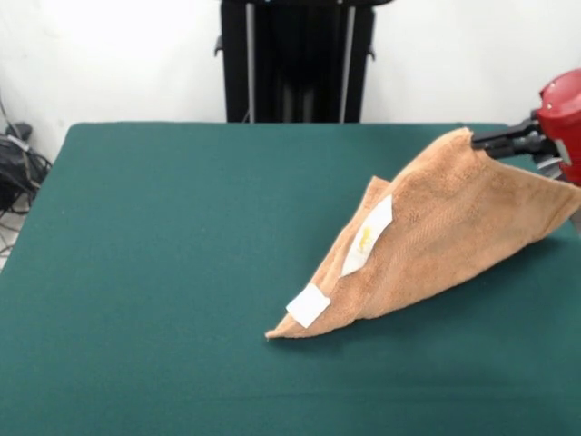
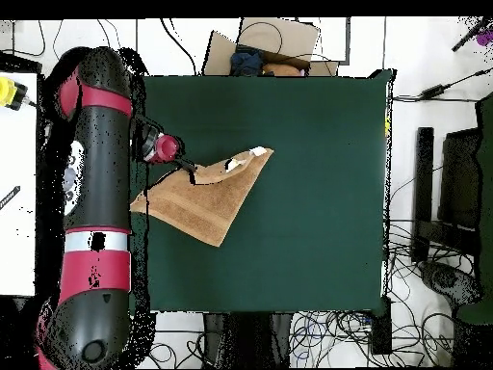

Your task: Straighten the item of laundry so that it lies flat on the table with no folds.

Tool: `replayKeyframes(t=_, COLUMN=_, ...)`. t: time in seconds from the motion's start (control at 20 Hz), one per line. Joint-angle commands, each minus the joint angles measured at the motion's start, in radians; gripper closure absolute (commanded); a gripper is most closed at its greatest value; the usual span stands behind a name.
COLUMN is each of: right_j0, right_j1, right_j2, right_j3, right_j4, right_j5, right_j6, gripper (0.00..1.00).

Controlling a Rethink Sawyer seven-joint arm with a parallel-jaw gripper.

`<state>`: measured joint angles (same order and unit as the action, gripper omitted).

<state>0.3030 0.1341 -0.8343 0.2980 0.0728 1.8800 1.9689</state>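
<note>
The item of laundry [image 1: 445,241] is an orange-tan towel, folded over and lifted at one corner so it hangs like a tent. Its low tip rests on the green table [image 1: 163,272] toward the front. Two white tags [image 1: 309,304] show along its near edge. My gripper [image 1: 476,141] comes in from the right edge, shut on the towel's raised top corner. From overhead, the gripper [image 2: 190,171] pinches the towel [image 2: 207,198] near the table's [image 2: 308,241] left side, with the red and black arm beside it.
Cables and a dark device [image 1: 16,168] lie off the table's left edge in the front view. Overhead, a cardboard box [image 2: 265,48] sits beyond the table's top edge and cables and dark equipment [image 2: 443,193] crowd the right side.
</note>
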Motion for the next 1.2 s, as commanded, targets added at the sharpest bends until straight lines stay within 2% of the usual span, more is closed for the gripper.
replayKeyframes(t=0.05, right_j0=-0.052, right_j1=0.057, right_j2=0.016, right_j3=-0.003, right_j4=0.048, right_j5=0.095, right_j6=0.298, gripper=1.0)
replayKeyframes(t=0.8, right_j0=-0.104, right_j1=0.186, right_j2=-0.05, right_j3=-0.187, right_j4=0.089, right_j5=0.161, right_j6=0.353, gripper=1.0)
replayKeyframes(t=1.0, right_j0=-0.126, right_j1=0.22, right_j2=-0.067, right_j3=-0.241, right_j4=0.155, right_j5=0.176, right_j6=0.416, gripper=1.0)
replayKeyframes(t=1.2, right_j0=-0.141, right_j1=0.23, right_j2=-0.089, right_j3=-0.258, right_j4=0.187, right_j5=0.177, right_j6=0.419, gripper=1.0)
